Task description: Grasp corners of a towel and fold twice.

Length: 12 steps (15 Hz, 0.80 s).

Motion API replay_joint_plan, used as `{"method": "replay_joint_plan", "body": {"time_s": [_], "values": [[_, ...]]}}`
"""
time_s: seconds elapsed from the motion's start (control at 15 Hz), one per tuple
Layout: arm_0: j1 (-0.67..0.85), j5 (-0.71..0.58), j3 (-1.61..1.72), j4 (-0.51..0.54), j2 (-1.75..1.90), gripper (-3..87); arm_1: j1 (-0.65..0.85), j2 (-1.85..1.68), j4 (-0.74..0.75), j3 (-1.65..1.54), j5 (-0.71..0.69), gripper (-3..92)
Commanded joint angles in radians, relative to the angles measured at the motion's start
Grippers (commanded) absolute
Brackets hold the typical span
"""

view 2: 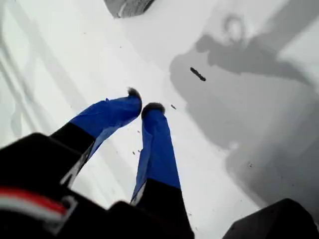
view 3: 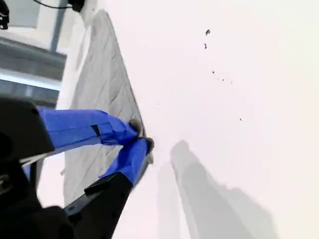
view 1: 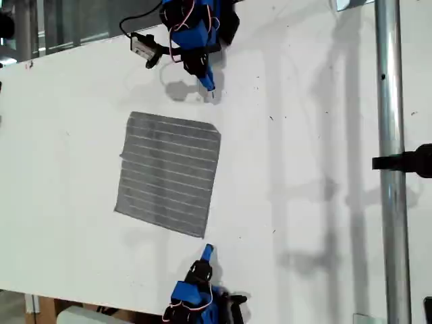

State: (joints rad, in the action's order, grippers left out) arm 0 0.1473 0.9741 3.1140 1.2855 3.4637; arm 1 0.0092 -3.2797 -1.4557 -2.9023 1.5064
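The grey striped towel lies flat and unfolded on the white table. My first gripper hangs above bare table just beyond the corner of the towel that is at the top right in the exterior view. In its wrist view the gripper is shut with nothing in it, and a towel corner shows ahead. My second gripper is by the corner at the bottom right in the exterior view. In its own view the gripper is shut, and its tips overlap the edge of the towel.
A metal pole with a black clamp runs down the exterior view's right. The table's edge crosses the exterior view's bottom left. A small dark mark lies on the table near my first gripper.
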Motion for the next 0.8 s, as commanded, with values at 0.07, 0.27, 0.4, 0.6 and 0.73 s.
{"method": "replay_joint_plan", "body": {"time_s": [0.07, 0.27, 0.4, 0.6, 0.73], "values": [[0.107, 0.499, 0.005, 0.003, 0.006, 0.2, 0.054, -0.009, -0.011, 0.017, 0.0, -0.2], [0.106, 0.514, 0.005, 0.003, 0.006, 0.9, 0.057, -0.009, -0.011, 0.017, 0.002, -0.2], [0.106, 0.518, 0.005, 0.005, 0.006, 2.6, 0.052, -0.009, -0.011, 0.018, 0.003, -0.2], [0.104, 0.523, 0.005, 0.005, 0.006, 1.0, 0.028, -0.008, 0.017, 0.055, 0.014, -0.3], [0.103, 0.526, 0.005, 0.005, 0.006, -0.2, 0.018, 0.107, 0.046, 0.164, 0.003, -0.3]]}}
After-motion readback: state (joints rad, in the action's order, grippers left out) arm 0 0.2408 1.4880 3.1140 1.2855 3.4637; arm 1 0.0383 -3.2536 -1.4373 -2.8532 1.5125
